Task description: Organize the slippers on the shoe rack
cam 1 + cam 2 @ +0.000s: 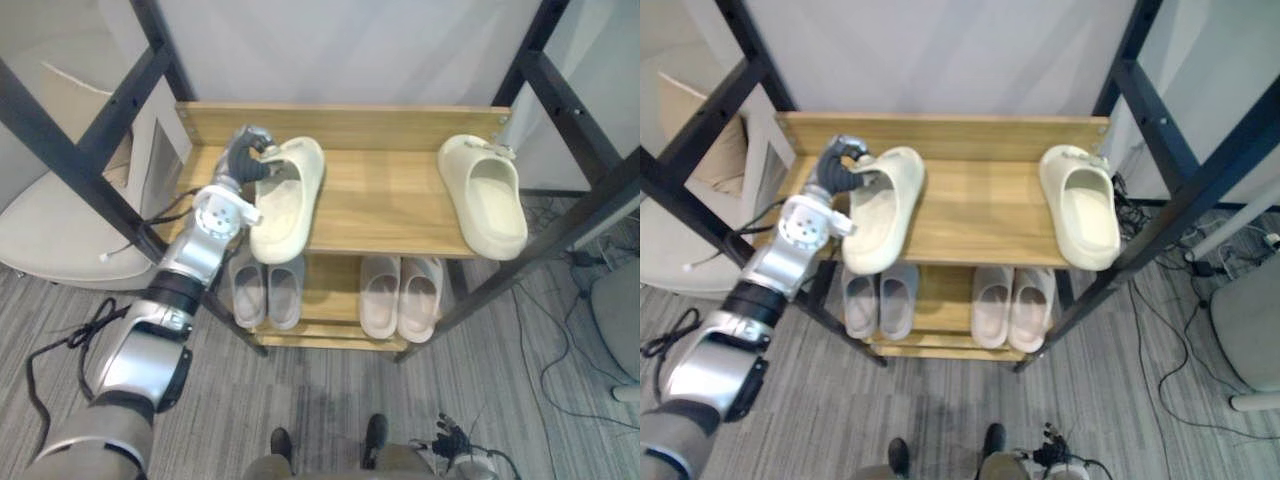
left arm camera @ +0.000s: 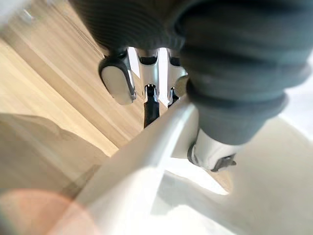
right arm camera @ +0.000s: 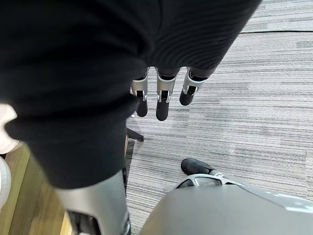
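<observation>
one slipper (image 1: 288,205) clasped in left hand (image 1: 246,156).

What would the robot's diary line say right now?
left hand: shut on cream foam slipper | on wooden top shelf | right hand: open over grey carpet floor

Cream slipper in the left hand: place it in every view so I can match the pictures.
Left eye view: slipper at the top shelf's left end, left hand gripping its far end.
Right eye view: same spot, left of centre.
Left wrist view: its pale rim crosses under the fingers.
Right wrist view: right hand over carpet instead.
Shared landmark: the wooden top shelf.
</observation>
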Robot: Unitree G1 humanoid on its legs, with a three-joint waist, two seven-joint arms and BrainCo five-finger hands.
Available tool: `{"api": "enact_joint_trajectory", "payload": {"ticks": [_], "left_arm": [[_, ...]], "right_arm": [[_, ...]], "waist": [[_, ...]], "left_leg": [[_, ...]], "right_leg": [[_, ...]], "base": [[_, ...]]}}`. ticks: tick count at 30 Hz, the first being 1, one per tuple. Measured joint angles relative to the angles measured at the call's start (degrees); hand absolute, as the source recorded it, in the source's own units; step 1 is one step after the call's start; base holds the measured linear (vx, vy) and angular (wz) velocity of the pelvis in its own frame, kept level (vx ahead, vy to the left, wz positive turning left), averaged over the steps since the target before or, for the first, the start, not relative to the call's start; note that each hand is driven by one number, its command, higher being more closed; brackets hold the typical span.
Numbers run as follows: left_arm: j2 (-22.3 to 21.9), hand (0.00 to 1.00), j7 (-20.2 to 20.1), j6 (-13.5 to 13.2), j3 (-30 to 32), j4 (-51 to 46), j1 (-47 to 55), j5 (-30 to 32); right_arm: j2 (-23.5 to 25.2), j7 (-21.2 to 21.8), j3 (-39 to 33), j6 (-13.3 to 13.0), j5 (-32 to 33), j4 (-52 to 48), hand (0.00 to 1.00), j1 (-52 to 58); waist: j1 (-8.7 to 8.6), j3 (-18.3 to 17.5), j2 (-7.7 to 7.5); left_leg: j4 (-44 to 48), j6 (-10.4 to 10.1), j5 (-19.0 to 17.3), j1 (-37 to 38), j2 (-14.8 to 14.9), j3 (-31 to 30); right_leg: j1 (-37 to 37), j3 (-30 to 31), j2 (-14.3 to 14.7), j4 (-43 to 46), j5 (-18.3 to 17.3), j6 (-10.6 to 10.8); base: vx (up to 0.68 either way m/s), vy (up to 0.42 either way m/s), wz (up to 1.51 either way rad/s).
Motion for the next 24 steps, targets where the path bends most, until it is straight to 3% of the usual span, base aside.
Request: {"api": "enact_joint_trajectory", "payload": {"ticks": [6, 22, 23, 24], "left_arm": [[-2.89, 1.00, 0.10, -0.04, -1.13, 0.01, -1.25, -0.08], [-6.65, 1.00, 1.37, 0.04, -1.22, 6.50, -6.75, -0.05], [-7.07, 0.00, 1.41, 0.04, -0.58, 6.94, -7.14, -0.04], [-7.13, 0.00, 1.62, 0.02, -0.20, 6.94, -7.14, -0.05]], "right_arm": [[-0.06, -0.22, -0.11, -0.14, 0.31, -0.79, 0.00, -0.03], [-0.03, -0.77, -2.26, -0.23, 2.15, -1.87, 0.00, 0.35], [-0.01, -0.77, -2.26, -0.24, 2.15, -2.21, 0.00, 0.47], [0.00, -0.77, -2.27, -0.26, 2.16, -2.29, 0.00, 0.47]], "waist": [[-1.84, 0.34, 0.76], [-3.29, 0.78, 2.30], [-3.31, 0.79, 2.32], [-3.37, 0.77, 2.35]], "left_leg": [[-0.05, -0.01, -0.01, 0.26, 0.07, 0.79], [-0.93, -0.01, 0.02, 0.44, 0.05, 4.64], [-1.02, -0.02, 0.00, 0.42, 0.04, 5.18], [-1.12, -0.03, -0.01, 0.42, 0.00, 5.34]], "right_leg": [[-0.17, 1.04, 0.18, -0.53, 0.71, -0.11], [-2.40, 3.74, 0.22, -0.55, 1.45, -0.34], [-2.69, 4.13, 0.22, -0.54, 1.57, -0.17], [-2.94, 4.44, 0.22, -0.54, 1.60, -0.13]], "base": [[0.00, -0.001, -0.09], [-0.01, 0.000, -0.11], [0.02, 0.003, -0.16], [0.03, 0.001, -0.16]]}}
